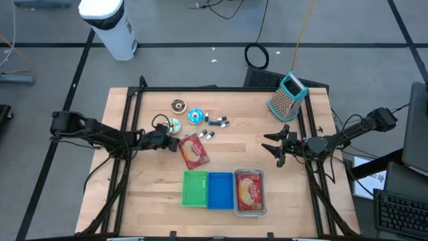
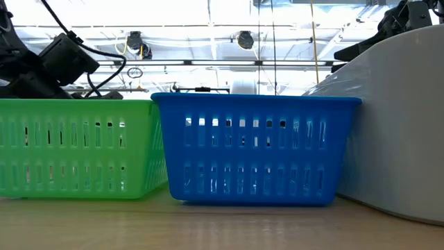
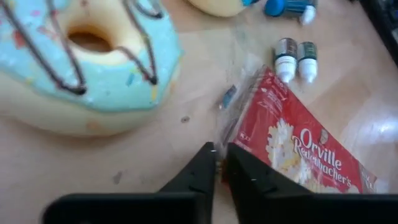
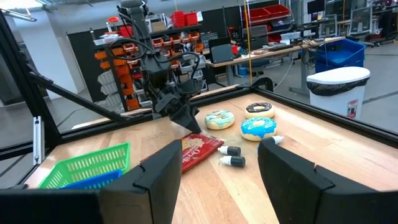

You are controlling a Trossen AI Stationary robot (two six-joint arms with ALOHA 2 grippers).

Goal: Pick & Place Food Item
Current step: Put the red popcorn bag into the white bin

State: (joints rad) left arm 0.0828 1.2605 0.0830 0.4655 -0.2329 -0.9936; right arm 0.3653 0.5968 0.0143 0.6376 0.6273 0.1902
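Note:
A red popcorn packet (image 1: pixel 194 151) lies flat on the wooden table, left of centre. My left gripper (image 1: pixel 170 139) is at the packet's left far corner, shut on it, and shows the same way in the right wrist view (image 4: pixel 191 124). Beside it sits a donut with pale blue icing (image 3: pixel 87 62). My right gripper (image 1: pixel 277 146) waits open at the table's right side, level, with nothing between its fingers (image 4: pixel 165 168). My left gripper pinches the packet's clear sealed edge at one corner (image 3: pixel 221 152) between its two fingers (image 3: pixel 200 171). The fingers slant down from the table's left side. The packet (image 3: pixel 298 152) still lies flat on the table.
Two more donuts (image 1: pixel 178 105) (image 1: pixel 196 116) and small dropper bottles (image 1: pixel 217 122) lie behind the packet. A green basket (image 1: pixel 196 189), a blue basket (image 1: pixel 221 190) and a clear tub holding another red packet (image 1: pixel 249 192) stand at the near edge. A grater (image 1: pixel 287 94) stands far right.

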